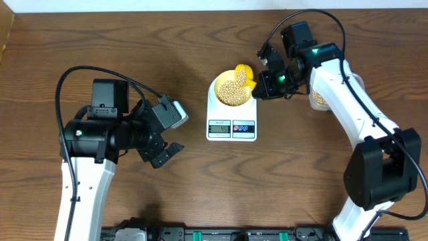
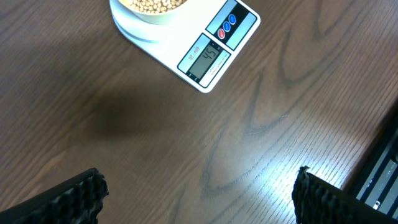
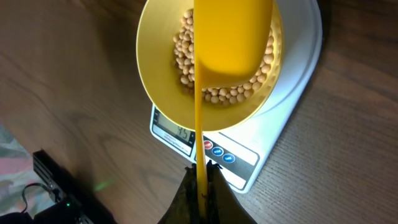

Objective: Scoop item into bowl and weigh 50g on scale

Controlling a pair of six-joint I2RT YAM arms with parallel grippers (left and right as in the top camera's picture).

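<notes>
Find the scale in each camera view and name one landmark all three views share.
Overhead: the scale lies at centre, just above the middle, display end toward the bottom edge.
Left wrist: top centre, angled, cut off by the upper edge.
Right wrist: beneath the bowl, from centre to upper right.
Shared landmark: its grey display beside the red and blue buttons.
</notes>
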